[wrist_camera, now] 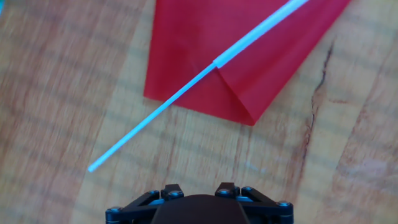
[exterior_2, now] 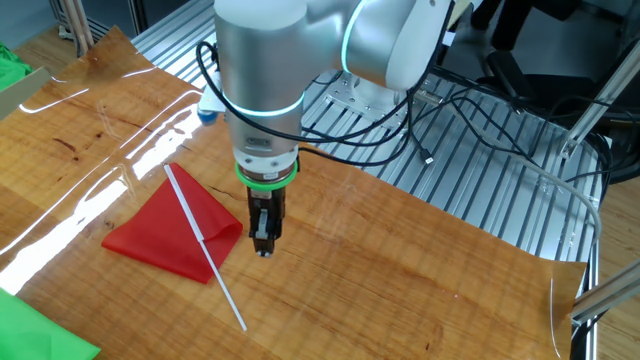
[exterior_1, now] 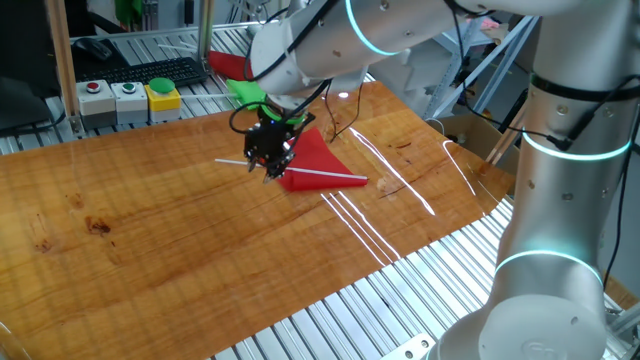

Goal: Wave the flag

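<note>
The flag lies flat on the wooden table. Its red triangular cloth (exterior_1: pixel 318 158) is spread out, and its thin white stick (exterior_1: pixel 330 177) runs across it. My gripper (exterior_1: pixel 269 168) points down just above the table, beside the stick. In the other fixed view the gripper (exterior_2: pixel 262 243) hangs just right of the red cloth (exterior_2: pixel 165 235) and the stick (exterior_2: pixel 205 245), its fingers close together and holding nothing. In the hand view the cloth (wrist_camera: pixel 249 56) and the stick (wrist_camera: pixel 161 112) lie ahead of the gripper (wrist_camera: pixel 199 190).
A green cloth (exterior_1: pixel 245 90) lies behind the flag and also shows in the other fixed view (exterior_2: pixel 40 330). A button box (exterior_1: pixel 130 100) and a keyboard (exterior_1: pixel 150 72) sit at the back. Cables (exterior_2: pixel 450 110) run over the metal frame beyond the table edge.
</note>
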Available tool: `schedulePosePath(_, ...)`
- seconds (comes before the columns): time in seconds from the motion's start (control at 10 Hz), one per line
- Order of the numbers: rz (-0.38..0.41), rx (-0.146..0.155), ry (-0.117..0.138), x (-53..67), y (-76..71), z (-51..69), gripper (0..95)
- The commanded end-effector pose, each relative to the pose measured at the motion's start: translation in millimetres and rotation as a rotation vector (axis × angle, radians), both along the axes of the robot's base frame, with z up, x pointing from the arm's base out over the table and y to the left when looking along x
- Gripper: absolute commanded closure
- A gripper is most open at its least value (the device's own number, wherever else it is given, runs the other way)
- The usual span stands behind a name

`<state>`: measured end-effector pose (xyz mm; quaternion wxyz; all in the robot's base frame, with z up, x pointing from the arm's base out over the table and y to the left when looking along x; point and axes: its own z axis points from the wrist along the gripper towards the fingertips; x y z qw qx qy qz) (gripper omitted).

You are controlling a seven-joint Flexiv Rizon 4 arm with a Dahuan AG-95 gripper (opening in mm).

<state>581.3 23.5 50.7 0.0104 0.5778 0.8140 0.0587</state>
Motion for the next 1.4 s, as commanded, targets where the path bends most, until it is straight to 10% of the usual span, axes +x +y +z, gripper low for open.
schedulePosePath(0.1,-0.088,-0.007,-0.009,15.3,5.5,-12.5,57.0)
schedulePosePath(1.4,-0.391,0.026,-0.002,94.1,-3.6,-33.6,57.0)
